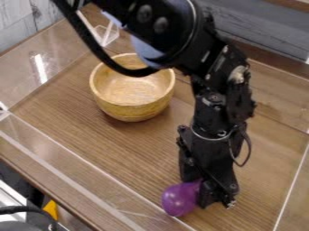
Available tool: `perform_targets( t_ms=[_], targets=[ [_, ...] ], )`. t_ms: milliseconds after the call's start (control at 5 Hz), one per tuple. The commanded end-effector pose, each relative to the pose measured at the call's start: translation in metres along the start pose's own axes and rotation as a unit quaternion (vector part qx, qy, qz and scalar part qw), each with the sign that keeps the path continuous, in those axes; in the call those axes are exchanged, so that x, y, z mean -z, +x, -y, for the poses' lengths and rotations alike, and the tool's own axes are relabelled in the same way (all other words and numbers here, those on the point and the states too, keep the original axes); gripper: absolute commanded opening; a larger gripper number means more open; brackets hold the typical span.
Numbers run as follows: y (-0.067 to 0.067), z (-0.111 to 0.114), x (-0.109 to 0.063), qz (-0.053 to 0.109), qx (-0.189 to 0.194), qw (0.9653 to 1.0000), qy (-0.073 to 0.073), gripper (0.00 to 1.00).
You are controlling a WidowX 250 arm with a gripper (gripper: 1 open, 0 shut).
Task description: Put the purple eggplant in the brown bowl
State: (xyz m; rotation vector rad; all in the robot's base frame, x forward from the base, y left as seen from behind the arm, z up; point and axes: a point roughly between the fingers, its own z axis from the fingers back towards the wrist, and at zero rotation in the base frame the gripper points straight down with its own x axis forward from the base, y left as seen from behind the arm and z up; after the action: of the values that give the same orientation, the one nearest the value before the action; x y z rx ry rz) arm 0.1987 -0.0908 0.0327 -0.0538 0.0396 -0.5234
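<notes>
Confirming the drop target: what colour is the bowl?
Light-brown wood, paler inside: the brown bowl, camera view.

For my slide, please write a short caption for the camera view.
Black robot arm with its claw shut on a purple eggplant lying on the wooden table, an empty brown bowl behind it.

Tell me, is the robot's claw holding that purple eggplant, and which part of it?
Yes. The gripper is shut on the purple eggplant, down on the table. It pinches the end nearest the arm; the round end sticks out. The exact spot is hidden.
</notes>
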Motion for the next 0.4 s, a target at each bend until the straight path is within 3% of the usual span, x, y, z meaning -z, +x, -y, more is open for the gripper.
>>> perform_targets(
  t_ms=[0,200],
  targets=[
    [0.0044,-0.0009,-0.0109,0.026,-0.001,0.9997,0.002,0.00],
    [0.0043,-0.0008,-0.0125,0.030,-0.001,0.9996,0.001,0.00]
  ],
)
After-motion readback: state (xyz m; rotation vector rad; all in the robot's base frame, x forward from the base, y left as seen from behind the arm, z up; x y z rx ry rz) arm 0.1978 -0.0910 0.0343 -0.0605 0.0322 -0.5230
